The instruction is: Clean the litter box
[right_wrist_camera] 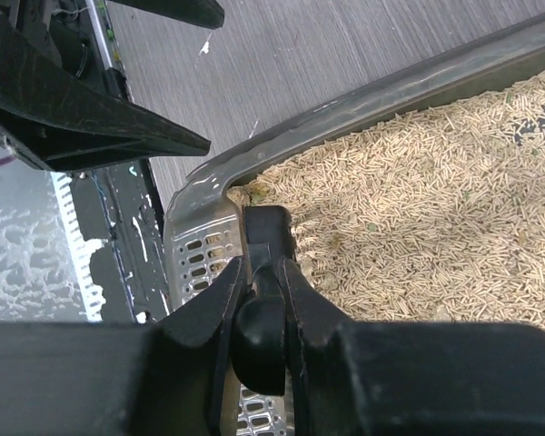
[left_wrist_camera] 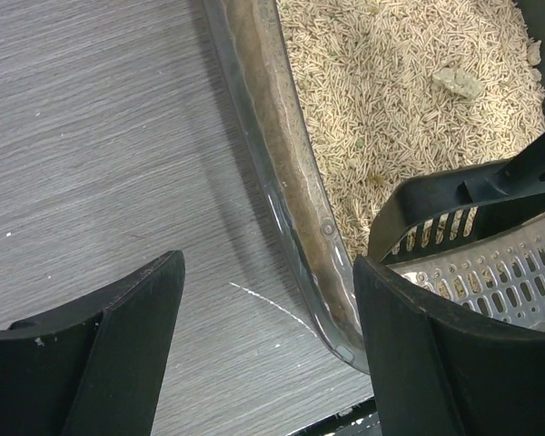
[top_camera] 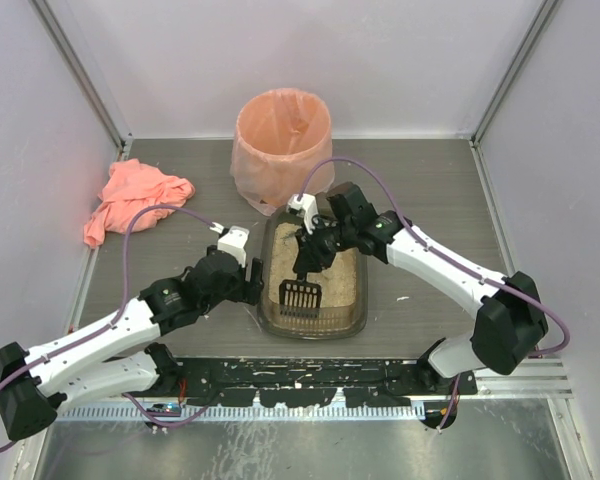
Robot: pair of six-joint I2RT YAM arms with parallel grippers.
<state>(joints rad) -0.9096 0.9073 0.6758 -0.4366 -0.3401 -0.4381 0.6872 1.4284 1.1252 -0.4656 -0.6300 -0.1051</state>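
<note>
Your right claw (right_wrist_camera: 259, 272) is clenched on the black handle of the slotted litter scoop (top_camera: 300, 297), with the scoop's head down in the near-left corner of the litter box (top_camera: 363, 300). The box sits mid-table, just in front of the bag-lined bin (top_camera: 270, 170), and it is filled with beige pellet litter (left_wrist_camera: 391, 91). A pink cloth (top_camera: 135, 200) lies well off to the left.

Your left claw (left_wrist_camera: 268, 300) is released. Its jaws straddle the box's left wall near that same corner, one finger over the table (top_camera: 430, 190) and the other over the scoop, but they grip nothing.

That is the first risk: push or drag the scoop against the wall and the unclamped box can slide or tip up. Close the left claw on the rim first.

Second, the scoop head and your left inner finger look very close in the left wrist view. I can't tell whether they touch, and lifting or sweeping the scoop to the left could knock them together.

Third, the handle is a slim rod pinched between narrow fingers — a loaded scoop may swivel in the grip and shed pellets on the way to the bin.

A greenish clump (left_wrist_camera: 459, 82) lies farther up the box, so the scoop's present corner may yield little.
</note>
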